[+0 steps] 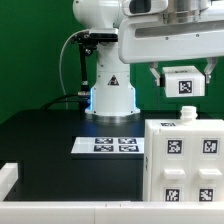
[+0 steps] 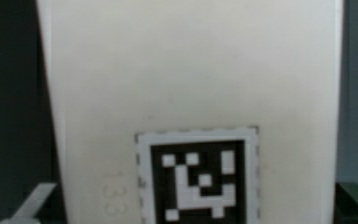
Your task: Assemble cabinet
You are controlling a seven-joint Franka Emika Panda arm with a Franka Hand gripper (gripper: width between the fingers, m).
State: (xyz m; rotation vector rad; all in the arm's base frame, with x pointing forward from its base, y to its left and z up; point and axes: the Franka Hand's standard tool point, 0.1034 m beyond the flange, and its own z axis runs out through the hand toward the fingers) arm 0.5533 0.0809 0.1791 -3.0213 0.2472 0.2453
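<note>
The cabinet (image 1: 185,160) is a large white box-shaped body with black-and-white tags on its faces, standing at the exterior view's lower right. My gripper (image 1: 184,78) hangs above it and is shut on a small white tagged block (image 1: 186,84), held clear of the cabinet's top. In the wrist view the block (image 2: 185,90) fills most of the frame with its tag (image 2: 199,178) near the jaws. The dark fingers (image 2: 41,202) show only at the block's edges.
The marker board (image 1: 110,145) lies flat on the black table in front of the robot base (image 1: 110,95). A white rail (image 1: 70,212) runs along the table's near edge with a raised end (image 1: 8,178) at the exterior view's left.
</note>
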